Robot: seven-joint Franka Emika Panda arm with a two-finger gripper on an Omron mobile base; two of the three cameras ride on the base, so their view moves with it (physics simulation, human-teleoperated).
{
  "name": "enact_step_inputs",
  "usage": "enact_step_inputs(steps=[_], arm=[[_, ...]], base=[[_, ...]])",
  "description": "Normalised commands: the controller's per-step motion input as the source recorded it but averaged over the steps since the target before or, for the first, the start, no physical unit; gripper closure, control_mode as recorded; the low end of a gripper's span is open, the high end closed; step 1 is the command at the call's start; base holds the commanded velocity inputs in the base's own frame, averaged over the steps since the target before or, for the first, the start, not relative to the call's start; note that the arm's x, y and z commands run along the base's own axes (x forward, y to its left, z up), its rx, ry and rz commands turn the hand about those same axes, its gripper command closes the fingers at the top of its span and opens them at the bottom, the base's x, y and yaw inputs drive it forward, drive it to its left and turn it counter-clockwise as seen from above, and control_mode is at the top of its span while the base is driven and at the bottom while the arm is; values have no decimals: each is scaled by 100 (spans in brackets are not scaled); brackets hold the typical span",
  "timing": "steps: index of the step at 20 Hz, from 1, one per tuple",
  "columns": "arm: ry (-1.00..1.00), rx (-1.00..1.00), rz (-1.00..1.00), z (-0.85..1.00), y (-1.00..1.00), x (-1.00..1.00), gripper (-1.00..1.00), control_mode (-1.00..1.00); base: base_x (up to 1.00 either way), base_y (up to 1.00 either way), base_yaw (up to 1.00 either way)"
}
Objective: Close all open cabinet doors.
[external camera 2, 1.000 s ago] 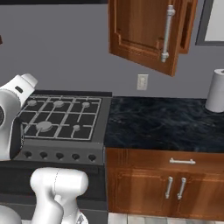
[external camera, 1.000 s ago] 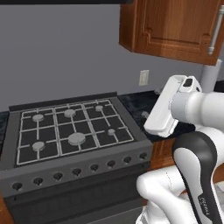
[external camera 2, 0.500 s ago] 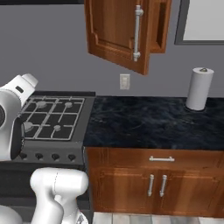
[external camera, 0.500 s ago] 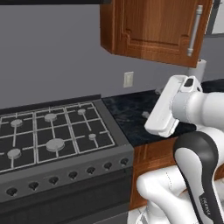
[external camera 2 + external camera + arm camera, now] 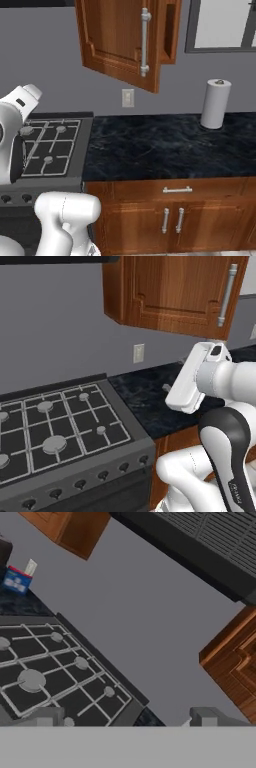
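An open cabinet door [image 5: 117, 40] of reddish-brown wood stands swung out from the wall cabinet above the counter, its long silver bar handle [image 5: 145, 42] facing the room. In the left base view the same door [image 5: 170, 291] hangs above and beyond my white hand [image 5: 192, 381]. A lower corner of this door [image 5: 235, 662] shows at the right of the hand view. My gripper [image 5: 127, 718] is open, its two fingertips far apart with nothing between them, well short of the door and pointing toward the wall over the stove.
A gas stove [image 5: 55, 426] sits left of the black stone counter [image 5: 165, 145]. A paper towel roll [image 5: 215, 104] stands at the counter's back right, below a window [image 5: 222, 22]. A wall outlet [image 5: 128, 97] is under the door. Drawers and lower doors [image 5: 172, 220] front the counter.
The whole scene has slid left in both base views, so the base has driven right. The open door is now closer to centre. The arm holds the same pose.
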Motion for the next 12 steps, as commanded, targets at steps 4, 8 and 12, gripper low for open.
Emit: enact_step_inputs(steps=[4, 8, 12], arm=[[0, 0, 0, 0, 0, 0, -100, 100], [0, 0, 0, 0, 0, 0, -100, 100], [0, 0, 0, 0, 0, 0, -100, 100]], base=[[61, 0, -27], [46, 0, -28], [38, 0, -27]])
